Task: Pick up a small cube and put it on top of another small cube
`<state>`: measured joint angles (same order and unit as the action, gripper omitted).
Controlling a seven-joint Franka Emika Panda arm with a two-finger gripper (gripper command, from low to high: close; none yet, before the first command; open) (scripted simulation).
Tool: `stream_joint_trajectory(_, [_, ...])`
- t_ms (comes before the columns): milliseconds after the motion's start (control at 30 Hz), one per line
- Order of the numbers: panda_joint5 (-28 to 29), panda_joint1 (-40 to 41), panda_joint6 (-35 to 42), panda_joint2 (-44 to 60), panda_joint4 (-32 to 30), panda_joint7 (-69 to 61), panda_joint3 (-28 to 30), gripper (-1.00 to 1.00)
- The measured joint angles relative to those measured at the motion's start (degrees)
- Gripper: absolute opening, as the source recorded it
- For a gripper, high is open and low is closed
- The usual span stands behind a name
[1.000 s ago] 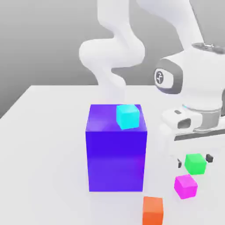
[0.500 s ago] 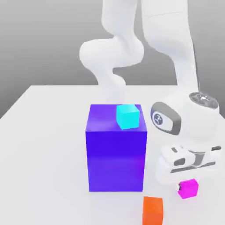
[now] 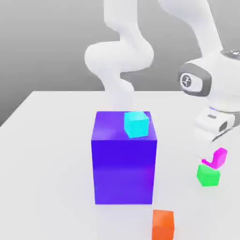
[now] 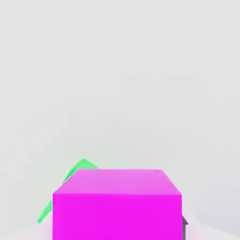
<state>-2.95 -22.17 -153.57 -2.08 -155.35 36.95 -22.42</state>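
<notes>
I hold the pink cube [image 3: 217, 158] up in the air in my claw [image 3: 215, 159]. My fingers are shut tight on its sides. The green cube [image 3: 208, 175] sits on the table [image 3: 47, 154], just under the pink one and a bit toward the exterior view's left. The two do not touch yet, I think. In the hand view, the pink cube [image 4: 117, 204] fills the front and only a corner of the green cube [image 4: 70, 185] peeks out past its edge. So I judge I am not right over it. I need to slide a little that way, line the cubes up, then go down and let go.
</notes>
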Motion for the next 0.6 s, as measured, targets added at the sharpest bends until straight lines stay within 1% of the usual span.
stream_joint_trajectory(33, [-0.4, -0.9, 0.6, -1.2, -0.6, -2.4, -0.2, -1.0])
stream_joint_trajectory(100, [1.3, -0.9, -1.1, 0.2, -1.0, -2.8, -0.1, -1.0])
stream_joint_trajectory(200, [7.0, -1.2, -5.9, 5.5, -0.8, 0.9, 1.6, -1.0])
stream_joint_trajectory(267, [11.6, -2.6, -9.4, 9.6, -0.6, 4.1, 3.8, -1.0])
stream_joint_trajectory(300, [12.9, -3.1, -10.4, 10.8, -0.5, 5.0, 4.5, 1.0])
stream_joint_trajectory(500, [13.5, -3.3, -10.9, 11.3, -0.5, 5.4, 4.9, 1.0])
stream_joint_trajectory(533, [12.5, -3.1, -10.2, 10.5, -0.5, 4.7, 4.4, 1.0])
stream_joint_trajectory(600, [8.9, -2.6, -7.5, 7.4, -0.7, 2.2, 3.2, 1.0])
